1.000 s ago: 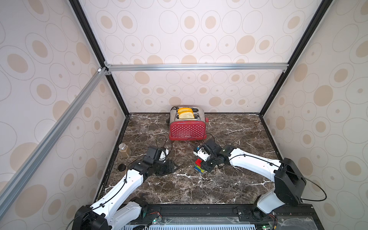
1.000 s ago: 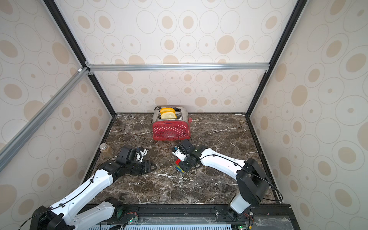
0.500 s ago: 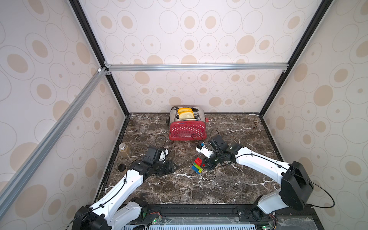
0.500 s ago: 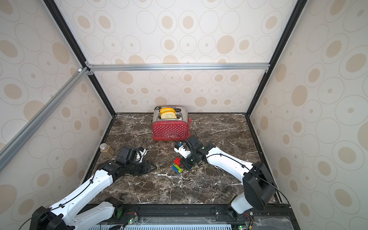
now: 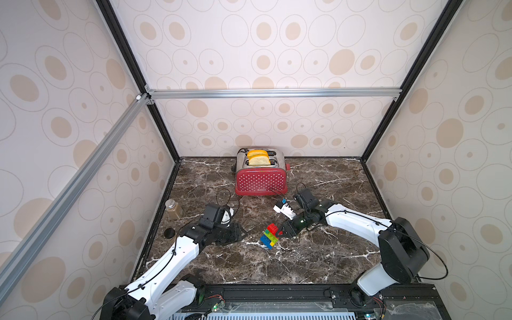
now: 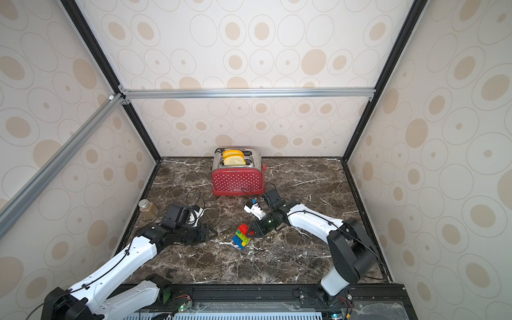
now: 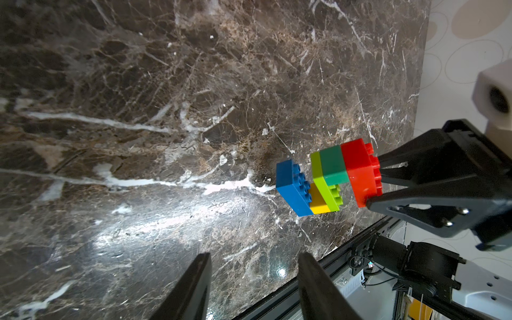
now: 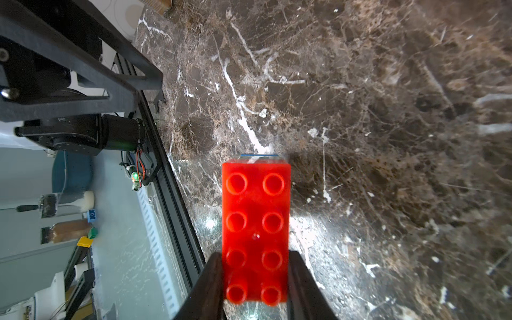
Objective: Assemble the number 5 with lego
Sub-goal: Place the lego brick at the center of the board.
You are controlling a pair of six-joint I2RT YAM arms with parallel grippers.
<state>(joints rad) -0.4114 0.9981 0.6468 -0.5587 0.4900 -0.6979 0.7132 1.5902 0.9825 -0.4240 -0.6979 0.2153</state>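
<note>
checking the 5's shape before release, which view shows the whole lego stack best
The left wrist view: the lego stack shows side-on, all five colours and the steps. In both top views the lego stack is small. The right wrist view shows only its red brick in the right gripper, plus a blue sliver.

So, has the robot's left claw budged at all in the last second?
No. In both top views the left gripper sits where it was, the same gap from the jar and the red toaster.
</note>
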